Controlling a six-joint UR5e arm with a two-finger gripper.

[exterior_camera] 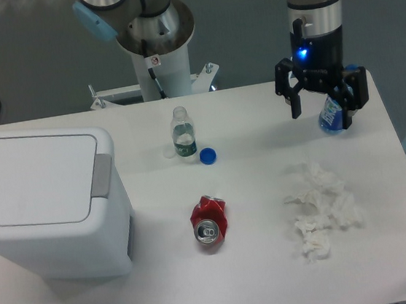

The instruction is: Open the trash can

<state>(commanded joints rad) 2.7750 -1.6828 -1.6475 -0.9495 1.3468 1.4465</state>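
The trash can [49, 213] is a large boxy white bin at the table's left. Its flat white lid [34, 178] lies shut, and the grey push-button tab [102, 176] sits on the lid's right edge. My gripper [323, 111] hangs at the far right of the table, far from the bin. Its black fingers [295, 101] are spread open. A small blue-labelled bottle [329, 115] stands between or just behind the fingers; I cannot tell whether they touch it.
A clear plastic bottle [182, 134] stands mid-table with its blue cap [207, 156] beside it. A crushed red soda can [210, 221] lies in front of them. Crumpled white tissues [319, 208] lie at the right. The robot's base [155, 40] stands behind the table.
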